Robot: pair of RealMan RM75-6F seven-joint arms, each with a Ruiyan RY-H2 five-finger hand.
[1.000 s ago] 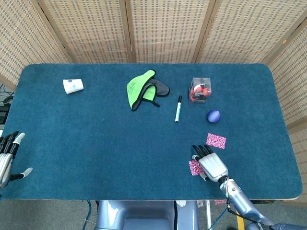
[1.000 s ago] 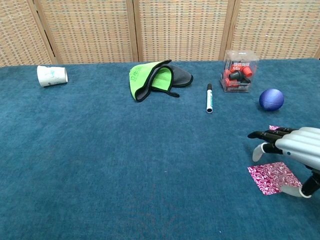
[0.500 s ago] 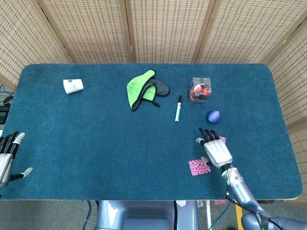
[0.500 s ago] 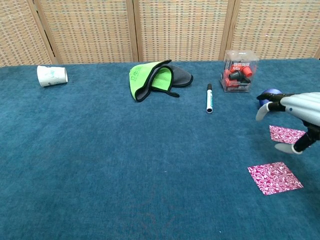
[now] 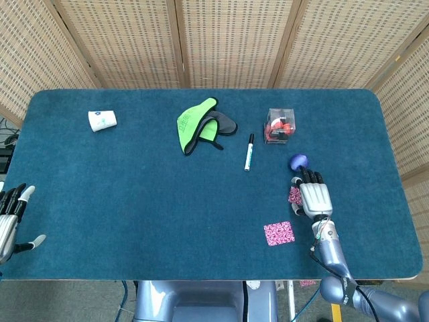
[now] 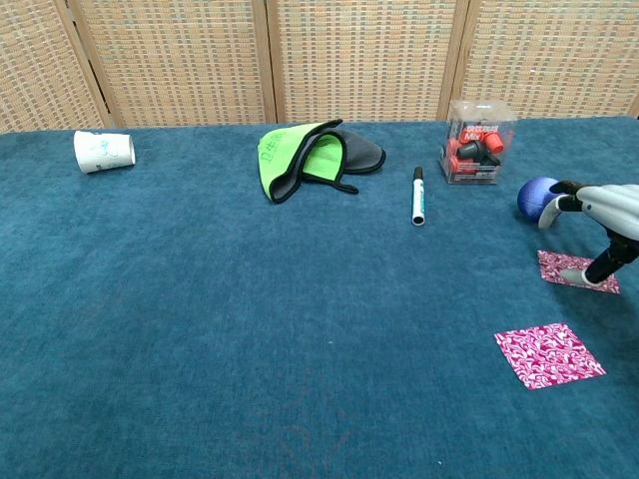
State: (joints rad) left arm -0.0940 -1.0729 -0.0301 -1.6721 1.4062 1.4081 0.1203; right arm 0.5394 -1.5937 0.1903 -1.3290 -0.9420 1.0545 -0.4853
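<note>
The right hand (image 5: pixel 314 198) is being held low over the table (image 5: pixel 134 201), palm down, fingers (image 5: pixel 308 177) stretched fwd and apart, nothing being gripped; fingertips are being brought right up to the ball (image 5: pixel 298 161), which is lying just in front of them, approx. between the box (image 5: pixel 279 125) and the far pink square (image 6: pixel 574 269); whether the ball is actually being touched cannot be told from either view. In the chest view the hand (image 6: pixel 599 212) is seen over that square, thumb hanging down toward it, ball (image 6: pixel 538 196) just beside the fingertips.

For the step in hand, judged as reaching for the ball: a round thing on cloth is probably being nudged away easily, so the approach is best being made from above rather than by pushing along the table; fingers are best being kept spread until the ball is sitting under the palm, thumb being brought round the near side before anything is being closed; the box w/ red pieces is near, so drift toward it is being avoided; the pink square under the hand is being left undisturbed.

The left hand (image 5: pixel 10 218) is being held above the table's near left edge, fingers loosely apart, nothing in it. The pen (image 5: pixel 249 151), green cloth (image 5: pixel 198 125), cup (image 5: pixel 102 121) and nearer pink square (image 5: pixel 279 233) are lying well apart from both hands.
</note>
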